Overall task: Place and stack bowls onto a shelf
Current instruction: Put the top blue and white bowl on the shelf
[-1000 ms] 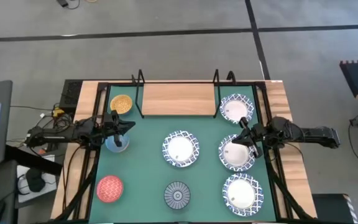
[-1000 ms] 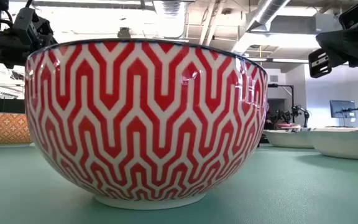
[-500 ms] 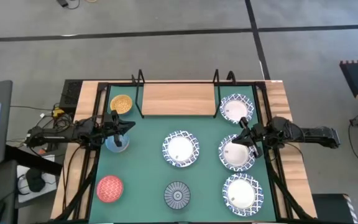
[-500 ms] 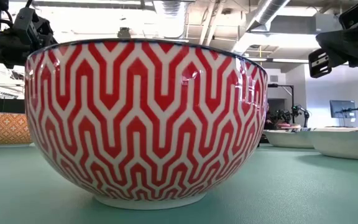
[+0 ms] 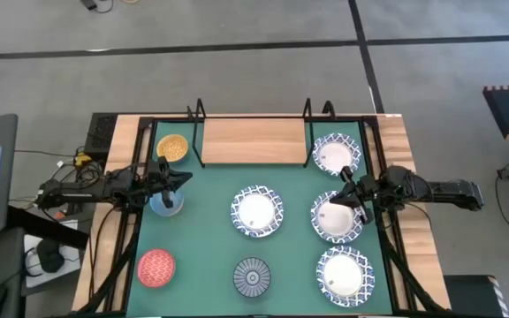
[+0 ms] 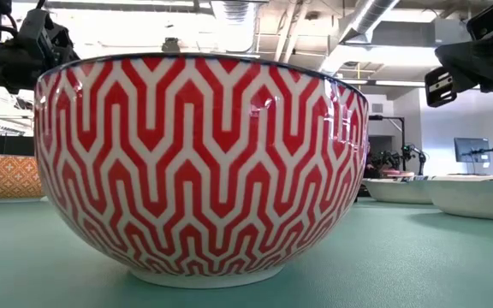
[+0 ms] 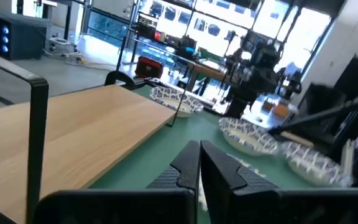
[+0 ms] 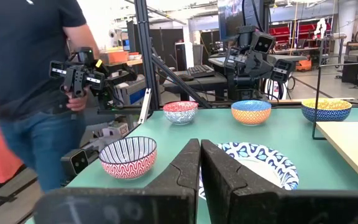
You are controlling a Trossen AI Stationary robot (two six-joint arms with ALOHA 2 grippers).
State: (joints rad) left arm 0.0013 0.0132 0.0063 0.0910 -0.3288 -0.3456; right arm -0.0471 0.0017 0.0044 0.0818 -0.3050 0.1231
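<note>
The shelf (image 5: pixel 253 141), a light-wood board in a black wire frame, stands at the far edge of the green mat (image 5: pixel 206 238). Three large blue-rimmed white bowls (image 5: pixel 335 155) (image 5: pixel 337 217) (image 5: pixel 344 274) sit in a row on the right, another (image 5: pixel 256 212) in the middle. The yellow bowl (image 5: pixel 172 147), light blue bowl (image 5: pixel 166 204), red bowl (image 5: pixel 156 268) and dark striped bowl (image 5: pixel 253 276) rest on the mat. My left gripper (image 5: pixel 186 179) hangs shut above the light blue bowl. My right gripper (image 5: pixel 350 187) hangs shut above the right-hand row. Both hold nothing.
A person (image 8: pixel 36 81) stands beyond the table's near edge, holding a device. Black frame rails (image 5: pixel 140 230) run along both sides of the mat. The shelf's upright wire posts (image 7: pixel 39 130) rise at its ends. Bare mat lies between the middle bowl and the left-hand bowls.
</note>
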